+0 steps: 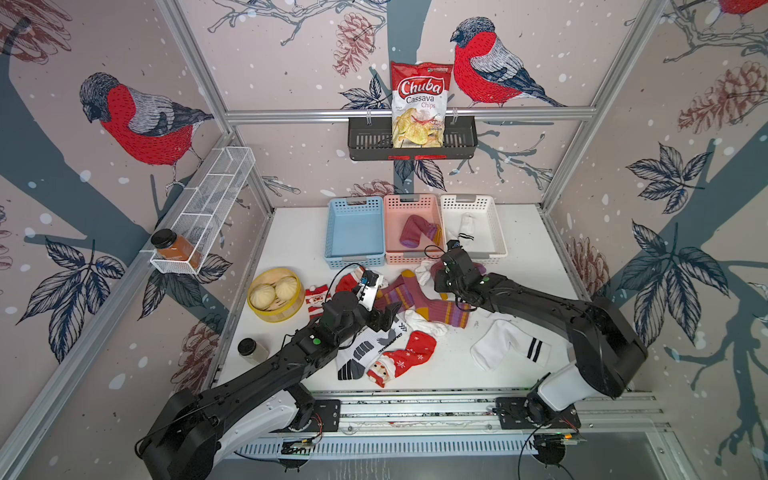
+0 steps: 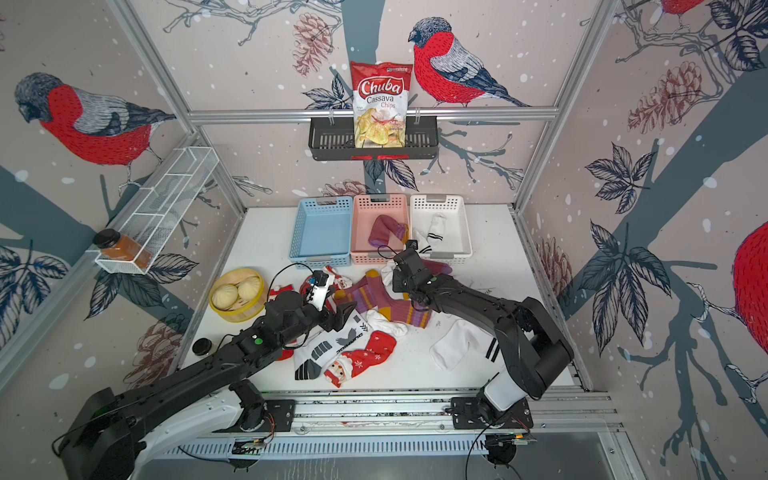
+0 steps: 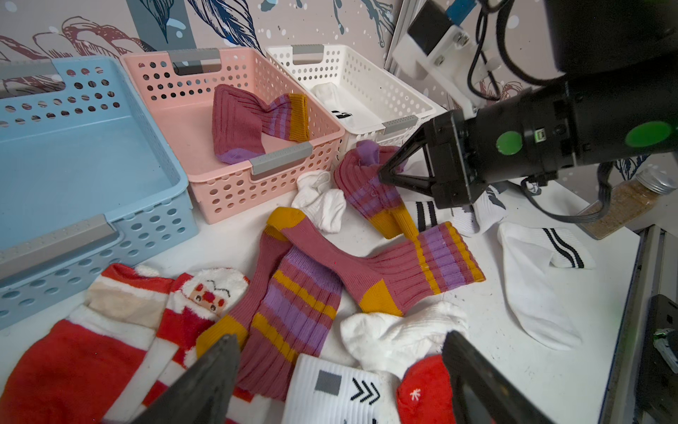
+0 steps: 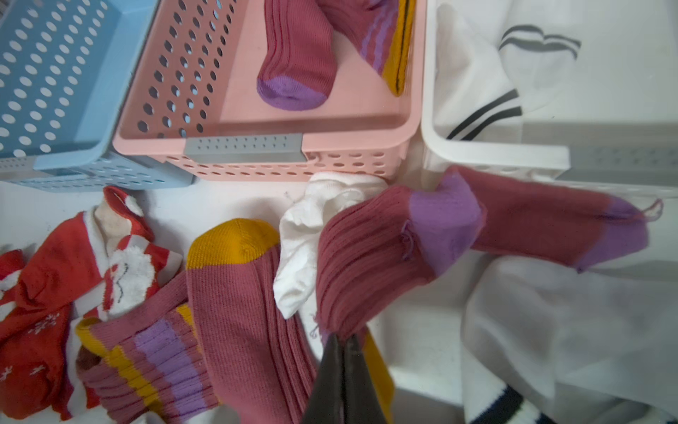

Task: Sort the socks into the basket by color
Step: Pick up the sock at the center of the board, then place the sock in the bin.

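Three baskets stand in a row at the back: blue, pink and white. In the pink one lies a maroon sock; a white sock with black stripes lies in the white one. My right gripper is shut on another maroon sock, lifted just in front of the pink and white baskets. Low over the pile my left gripper hangs open and holds nothing. Under it are maroon socks, a white sock with black marks and a red Santa sock.
A white black-striped sock lies at the front right, and a small Santa sock lies beside a bamboo steamer with buns on the left. A dark-lidded jar stands at the left edge. Wall shelves hold a chips bag and a bottle.
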`<state>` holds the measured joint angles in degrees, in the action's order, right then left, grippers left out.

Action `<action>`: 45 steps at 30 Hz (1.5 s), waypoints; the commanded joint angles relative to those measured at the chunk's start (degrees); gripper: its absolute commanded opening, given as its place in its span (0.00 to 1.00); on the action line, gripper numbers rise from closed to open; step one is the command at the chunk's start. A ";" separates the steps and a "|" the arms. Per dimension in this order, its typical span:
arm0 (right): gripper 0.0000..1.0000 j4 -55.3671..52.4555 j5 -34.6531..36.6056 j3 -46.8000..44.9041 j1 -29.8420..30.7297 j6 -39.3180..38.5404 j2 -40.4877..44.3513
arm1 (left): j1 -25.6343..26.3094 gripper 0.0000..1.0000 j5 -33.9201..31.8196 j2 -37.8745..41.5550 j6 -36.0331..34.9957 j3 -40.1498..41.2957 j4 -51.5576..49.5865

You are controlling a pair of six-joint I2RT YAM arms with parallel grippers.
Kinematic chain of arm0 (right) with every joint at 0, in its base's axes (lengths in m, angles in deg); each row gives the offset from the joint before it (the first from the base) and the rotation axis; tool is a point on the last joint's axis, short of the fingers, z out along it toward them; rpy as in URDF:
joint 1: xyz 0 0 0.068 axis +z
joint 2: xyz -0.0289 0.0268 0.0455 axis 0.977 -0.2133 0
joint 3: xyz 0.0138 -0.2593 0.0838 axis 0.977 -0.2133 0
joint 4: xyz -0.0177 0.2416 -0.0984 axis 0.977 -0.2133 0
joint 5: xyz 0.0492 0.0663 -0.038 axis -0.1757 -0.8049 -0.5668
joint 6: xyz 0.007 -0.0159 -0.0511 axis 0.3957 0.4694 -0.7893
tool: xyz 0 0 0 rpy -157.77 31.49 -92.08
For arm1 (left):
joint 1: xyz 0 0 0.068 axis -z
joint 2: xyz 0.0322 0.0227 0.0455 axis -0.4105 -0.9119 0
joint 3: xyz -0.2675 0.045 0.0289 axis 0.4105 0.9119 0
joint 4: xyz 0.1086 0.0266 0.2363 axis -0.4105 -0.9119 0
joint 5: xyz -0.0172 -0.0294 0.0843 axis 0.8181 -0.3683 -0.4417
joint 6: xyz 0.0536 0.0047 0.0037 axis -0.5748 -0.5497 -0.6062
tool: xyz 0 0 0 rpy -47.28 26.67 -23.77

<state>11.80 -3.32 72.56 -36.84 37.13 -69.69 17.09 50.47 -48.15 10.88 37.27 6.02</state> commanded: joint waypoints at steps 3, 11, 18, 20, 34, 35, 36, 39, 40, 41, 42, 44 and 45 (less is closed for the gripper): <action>0.06 -3.30 3.49 2.54 0.03 -2.44 3.37 | 0.03 0.88 0.00 0.21 0.46 0.22 1.44; 0.06 -7.00 4.30 8.12 0.22 -5.32 7.99 | 0.07 0.89 -0.03 0.29 0.22 0.22 1.51; 0.06 -7.13 4.28 12.92 0.56 -8.70 11.53 | 0.05 0.89 0.09 -0.06 0.05 0.06 1.61; 0.06 -7.30 4.00 14.37 0.53 -9.20 12.21 | 0.04 0.89 0.18 -0.06 0.08 0.17 1.65; 0.05 -7.34 3.00 25.43 0.64 -13.65 7.69 | 0.06 0.90 1.14 -0.67 0.18 0.13 2.53; 0.04 -7.48 3.03 26.46 0.56 -13.95 7.07 | 0.06 0.91 1.46 -0.67 0.33 0.27 2.87; 0.03 -7.47 2.84 27.28 0.39 -14.21 6.61 | 0.07 0.91 1.87 -0.67 0.46 0.42 3.02; 0.03 -7.26 1.45 29.59 -0.43 -14.50 4.97 | 0.08 0.91 1.68 -0.67 0.52 0.76 3.29; 0.03 -6.85 0.56 30.26 -0.87 -14.73 4.32 | 0.06 0.91 1.67 -0.67 0.46 0.82 3.35; 0.03 -6.29 -0.27 30.86 -1.39 -14.84 3.75 | 0.08 0.91 1.67 -0.67 0.46 0.89 3.30; 0.03 -5.81 -1.21 31.40 -1.88 -14.97 3.22 | 0.07 0.92 1.65 -0.63 0.49 0.89 3.29; 0.03 -4.07 -3.88 32.13 -3.20 -15.20 1.85 | 0.03 0.92 1.85 -0.58 0.51 0.95 3.28; 0.03 -3.24 -5.60 32.44 -3.83 -15.25 1.09 | 0.08 0.92 1.94 -0.50 0.46 0.89 3.31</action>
<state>5.03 -4.42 104.04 -39.75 22.68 -67.48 17.09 51.81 -48.83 11.14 38.12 6.70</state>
